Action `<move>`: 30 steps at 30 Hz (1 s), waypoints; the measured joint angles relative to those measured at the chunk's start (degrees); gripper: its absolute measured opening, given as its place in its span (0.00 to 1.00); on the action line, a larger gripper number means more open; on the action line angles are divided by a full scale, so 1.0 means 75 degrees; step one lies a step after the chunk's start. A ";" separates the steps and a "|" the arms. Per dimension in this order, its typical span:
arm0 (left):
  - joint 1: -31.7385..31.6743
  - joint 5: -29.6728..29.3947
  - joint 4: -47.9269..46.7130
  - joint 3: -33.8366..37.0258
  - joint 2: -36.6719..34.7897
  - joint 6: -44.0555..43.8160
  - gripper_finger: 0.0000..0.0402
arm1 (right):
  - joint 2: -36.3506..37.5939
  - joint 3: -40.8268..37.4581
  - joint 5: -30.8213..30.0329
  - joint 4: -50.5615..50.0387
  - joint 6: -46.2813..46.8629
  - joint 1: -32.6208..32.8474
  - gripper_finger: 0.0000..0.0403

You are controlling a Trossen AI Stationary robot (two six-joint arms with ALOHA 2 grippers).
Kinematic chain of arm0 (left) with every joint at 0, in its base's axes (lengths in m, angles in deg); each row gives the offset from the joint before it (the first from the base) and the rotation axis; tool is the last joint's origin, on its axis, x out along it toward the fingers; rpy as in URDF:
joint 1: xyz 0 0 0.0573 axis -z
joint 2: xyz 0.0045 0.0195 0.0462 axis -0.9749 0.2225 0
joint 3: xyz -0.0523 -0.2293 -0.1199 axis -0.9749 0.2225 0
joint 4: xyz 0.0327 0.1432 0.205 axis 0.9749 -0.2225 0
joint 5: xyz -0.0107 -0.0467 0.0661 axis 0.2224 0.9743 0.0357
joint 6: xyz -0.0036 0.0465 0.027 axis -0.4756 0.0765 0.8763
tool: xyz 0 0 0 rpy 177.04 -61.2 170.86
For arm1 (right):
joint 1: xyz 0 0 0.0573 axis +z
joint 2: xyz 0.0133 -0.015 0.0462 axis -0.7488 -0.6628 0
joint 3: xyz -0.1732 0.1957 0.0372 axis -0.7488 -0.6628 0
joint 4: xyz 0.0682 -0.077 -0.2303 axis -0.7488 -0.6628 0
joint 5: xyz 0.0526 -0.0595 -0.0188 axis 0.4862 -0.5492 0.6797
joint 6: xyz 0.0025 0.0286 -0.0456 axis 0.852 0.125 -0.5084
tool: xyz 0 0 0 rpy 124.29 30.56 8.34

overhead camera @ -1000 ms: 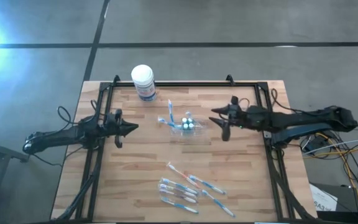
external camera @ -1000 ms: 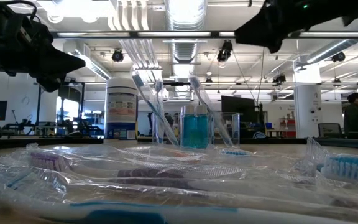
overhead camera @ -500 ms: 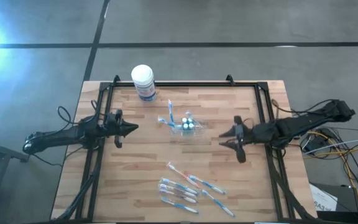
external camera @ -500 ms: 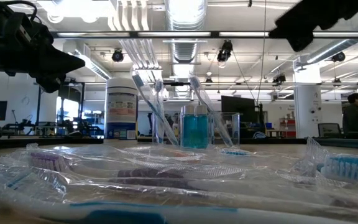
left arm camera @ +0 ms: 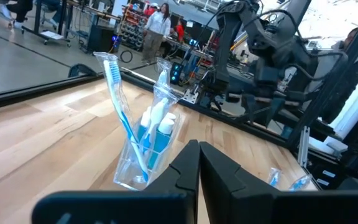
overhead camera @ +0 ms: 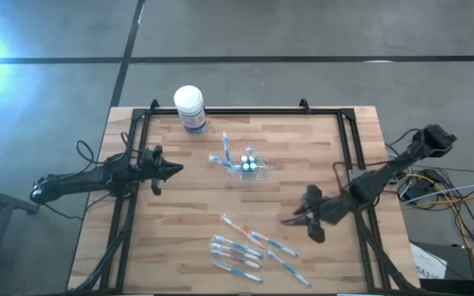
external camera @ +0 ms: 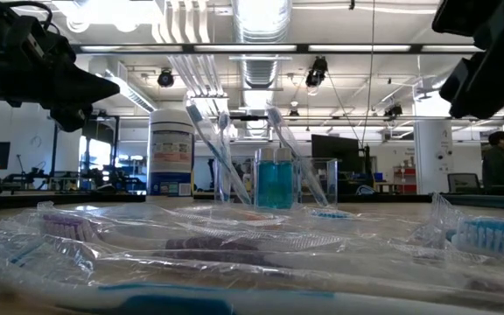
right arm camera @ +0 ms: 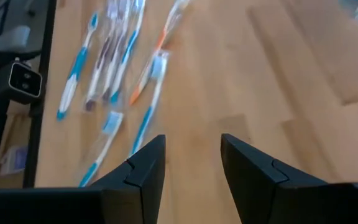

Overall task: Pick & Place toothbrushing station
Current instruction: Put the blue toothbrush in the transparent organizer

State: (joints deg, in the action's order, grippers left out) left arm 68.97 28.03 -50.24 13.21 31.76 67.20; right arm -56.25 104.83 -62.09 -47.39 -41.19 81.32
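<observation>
Inspection: R arm over loose brushes, L arm parked, cup stocked at table centre.

I see the right gripper (overhead camera: 301, 224) w/ fingers apart, grasping nothing, above bare wood just beside the loose toothbrushes (overhead camera: 245, 247) at the near table edge; most of those lie w/ long axes roughly left-right, a few slanted. The clear cup (overhead camera: 248, 168) stands mid-table, upright, holding white-capped bottles. Two toothbrushes in the cup (left arm camera: 122, 102) lean diagonally, heads up, tilted toward the far-left side. The left gripper (overhead camera: 171, 169) is clenched, empty, at the left rail, tips pointing toward the cup. The white-lidded tub (overhead camera: 189, 108) sits at the far edge.
</observation>
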 joint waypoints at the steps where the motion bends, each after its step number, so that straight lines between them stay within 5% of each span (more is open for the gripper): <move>1: 0.0000 0.0000 0.0001 0.0000 0.0000 0.0002 0.03 | -0.0216 0.0116 0.0015 0.0003 0.0155 0.0075 0.37; 8: -0.0001 0.0149 -0.0020 0.0000 0.0000 0.0002 0.03 | -0.2111 0.1414 0.0150 -0.0141 0.0591 0.0347 0.37; 18: 0.0001 0.0825 -0.0017 0.0000 0.0000 0.0002 0.03 | -0.4625 0.3978 0.0623 -0.2569 0.1077 0.0344 0.37; 30: 0.0001 0.0947 -0.0037 0.0000 0.0000 0.0057 0.04 | -0.5968 0.5550 0.0969 -0.3620 0.1204 0.0343 0.37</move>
State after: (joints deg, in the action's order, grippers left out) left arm 68.98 35.14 -50.52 13.21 31.76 67.63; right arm -101.01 146.45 -54.82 -74.54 -32.16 83.90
